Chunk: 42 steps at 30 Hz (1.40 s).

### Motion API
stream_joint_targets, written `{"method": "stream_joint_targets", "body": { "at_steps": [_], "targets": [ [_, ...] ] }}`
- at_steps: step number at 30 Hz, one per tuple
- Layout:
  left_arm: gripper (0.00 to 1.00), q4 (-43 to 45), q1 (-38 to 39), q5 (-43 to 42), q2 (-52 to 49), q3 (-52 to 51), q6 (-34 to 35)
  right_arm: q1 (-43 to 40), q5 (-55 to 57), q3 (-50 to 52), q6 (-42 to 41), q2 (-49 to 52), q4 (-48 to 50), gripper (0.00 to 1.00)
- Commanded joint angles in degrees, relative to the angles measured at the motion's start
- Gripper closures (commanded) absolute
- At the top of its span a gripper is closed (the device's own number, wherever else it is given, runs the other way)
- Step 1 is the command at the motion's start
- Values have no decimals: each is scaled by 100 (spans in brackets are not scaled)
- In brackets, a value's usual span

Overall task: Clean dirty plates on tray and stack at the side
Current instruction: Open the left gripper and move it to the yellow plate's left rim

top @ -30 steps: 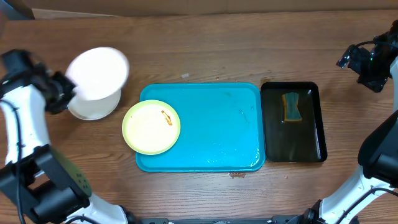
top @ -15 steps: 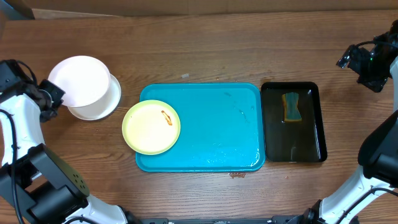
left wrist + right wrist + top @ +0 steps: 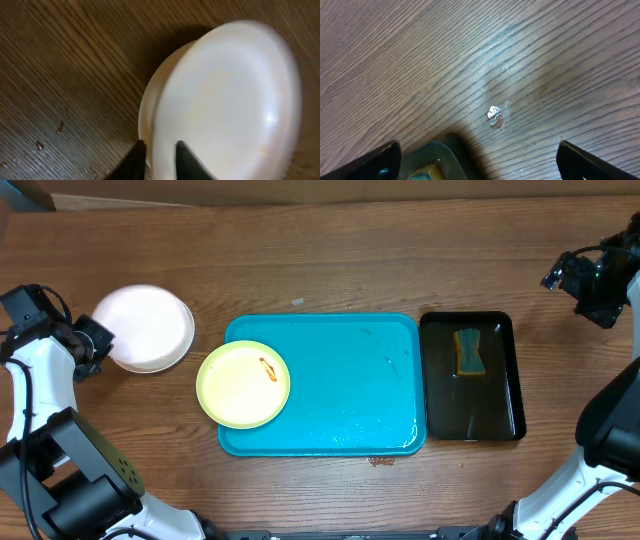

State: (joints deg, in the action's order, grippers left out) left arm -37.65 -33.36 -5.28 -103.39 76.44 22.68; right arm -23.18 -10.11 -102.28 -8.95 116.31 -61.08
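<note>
Two white plates are left of the tray, the lower one on the wood; the upper plate [image 3: 143, 323] [image 3: 225, 95] is falling, tilted, onto the lower one [image 3: 148, 95]. My left gripper [image 3: 96, 341] [image 3: 159, 148] straddles the upper plate's left rim, jaws slightly parted, one finger outside the rim and one over the plate. The pale yellow-green plate [image 3: 243, 384], with an orange smear, sits on the left end of the turquoise tray [image 3: 350, 380], overhanging its rim. My right gripper [image 3: 565, 280] [image 3: 477, 155] hangs wide open over bare wood at the far right, holding nothing.
A narrow black tray [image 3: 500, 385] [image 3: 442, 152] stands right of the turquoise one, with a yellow-and-green sponge [image 3: 467, 352] in its far end. Small crumbs lie on the wood near the tray's front edge [image 3: 380, 461] and under the right gripper [image 3: 494, 116].
The upper white plate, held tilted a second ago, is just being let go and is falling towards the lower plate. My left gripper moved left and down with it, and its jaws have parted. The right arm is still.
</note>
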Motion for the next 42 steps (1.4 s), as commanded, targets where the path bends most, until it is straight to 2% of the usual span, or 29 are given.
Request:
{"method": "stream_joint_targets", "body": {
  "at_steps": [1, 2, 3, 4, 6, 8, 10, 12, 16, 20, 22, 28, 36, 42],
  "targets": [
    [42, 17, 7, 37, 140, 4, -81, 7, -20, -81, -7, -66, 20, 0],
    [26, 2, 7, 11, 140, 4, -81, 7, -20, -81, -7, -66, 20, 0],
    [17, -57, 7, -81, 140, 4, -85, 7, -20, -81, -7, -66, 20, 0],
    [15, -142, 7, -177, 140, 4, -85, 7, -20, -81, -7, -66, 20, 0],
    [18, -400, 7, -503, 140, 4, -90, 7, -20, -81, -7, -66, 20, 0],
    [27, -800, 7, -1056, 140, 4, -190, 7, -20, -81, -7, -66, 20, 0],
    [34, -1143, 22, -1543, 140, 4, -498, 7, -20, -81, -7, -66, 20, 0],
    [37, -1482, 83, -1794, 140, 4, -796, 7, -20, -81, -7, -66, 20, 0],
    [40, -2035, 330, -1803, 140, 2, -1207, 7, -20, -81, -7, -66, 20, 0],
    [55, -2264, 817, -1550, 140, -66, -1246, 7, -20, -81, -7, -66, 20, 0],
    [58, -2262, 1034, -1419, 140, -129, -1244, 7, -20, -81, -7, -66, 20, 0],
    [57, -2201, 1709, -654, 140, -302, -1239, 7, -20, -81, -7, -66, 20, 0],
    [57, -2262, 2124, -612, 140, -321, -1239, 7, -20, -81, -7, -66, 20, 0],
    [58, -2734, 2177, -612, 142, -323, -1237, 7, -20, -81, -7, -66, 20, 0]
  ]
}}
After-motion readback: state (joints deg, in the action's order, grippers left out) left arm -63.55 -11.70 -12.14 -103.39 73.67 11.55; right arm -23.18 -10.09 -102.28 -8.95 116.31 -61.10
